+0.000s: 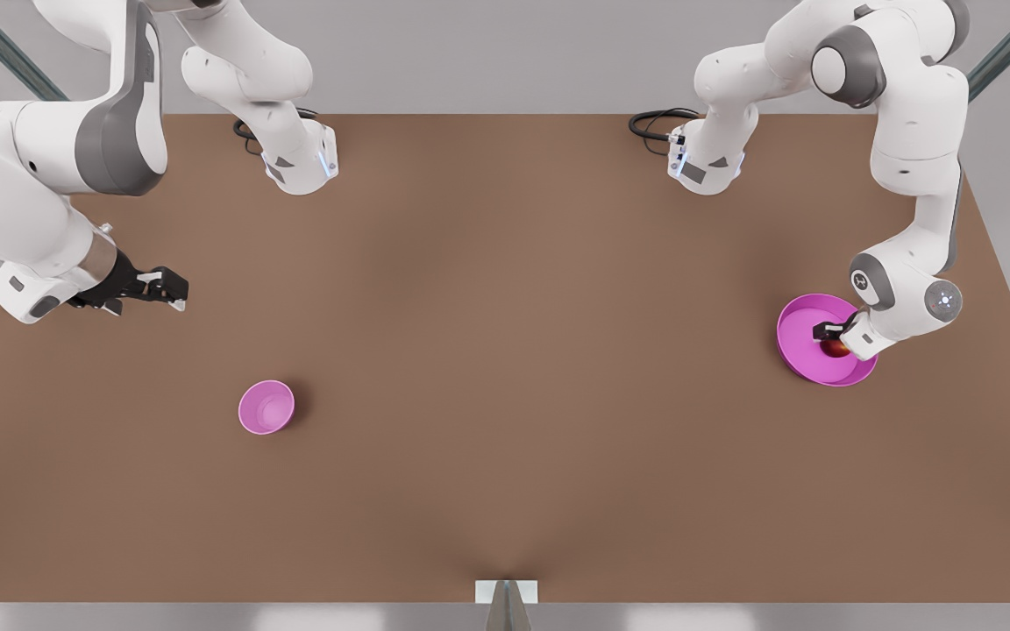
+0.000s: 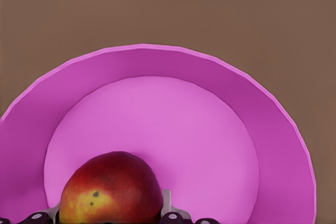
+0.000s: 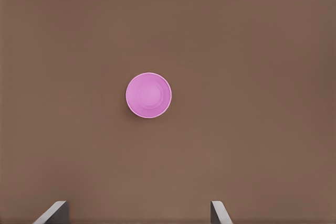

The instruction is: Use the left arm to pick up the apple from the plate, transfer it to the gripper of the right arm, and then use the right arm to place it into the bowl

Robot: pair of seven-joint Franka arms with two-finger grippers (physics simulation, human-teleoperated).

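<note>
The step in hand is the first one: the pick from the plate. On the front view's right, the left arm [image 1: 908,175] reaches down so that the left gripper [image 1: 834,337] sits inside the plate [image 1: 793,326], right at the apple [image 1: 835,348]. In the left wrist view the apple [image 2: 110,190] lies between the finger linkages, with a pale pad [image 2: 166,203] just beside its flank, and the apple appears to rest on the plate's floor [image 2: 173,129] rather than hang above it. Whether the fingers already press on the fruit or only bracket it, I cannot tell from these angles; the contact line is hidden.

On the front view's left, the right arm [image 1: 58,175] waits with the right gripper [image 1: 167,289] held above the table [image 1: 505,307], well apart from the plate. Its fingertips [image 3: 52,211] stand wide apart in the right wrist view, holding nothing, and the bowl [image 3: 148,95] sits below and ahead of them; in the front view the bowl [image 1: 266,407] stands nearer the camera than that gripper.

Next, in my judgement, the left gripper needs a sure clamp on the apple, then a straight lift clear of the plate's rim before carrying it across toward the waiting right gripper. A round fruit could roll if pinched off-centre.
</note>
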